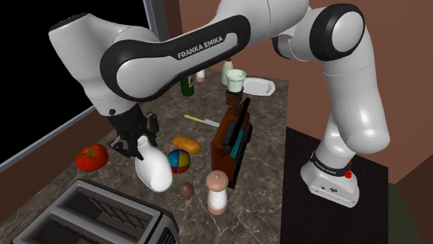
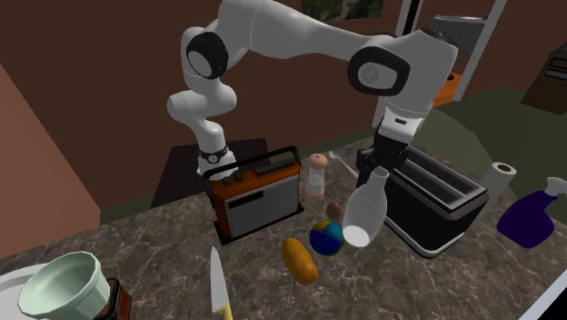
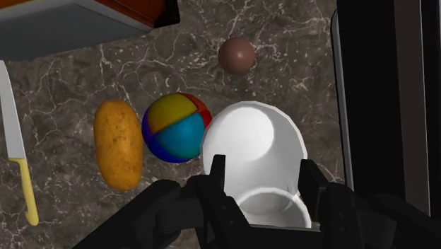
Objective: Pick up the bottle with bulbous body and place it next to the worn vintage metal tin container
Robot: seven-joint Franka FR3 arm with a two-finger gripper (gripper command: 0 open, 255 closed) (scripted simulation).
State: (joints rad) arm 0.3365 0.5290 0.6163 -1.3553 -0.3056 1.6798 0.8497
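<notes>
While our gripper [image 1: 134, 143] is clasping the white bulbous bottle [image 1: 155, 171] by its neck, tilted above the counter [image 1: 270, 118] at the shoulder view's lower left-centre, we are judging the pickup done. Setting it beside the brown tin [image 1: 232, 142], right of centre, is what we are facing next.
</notes>
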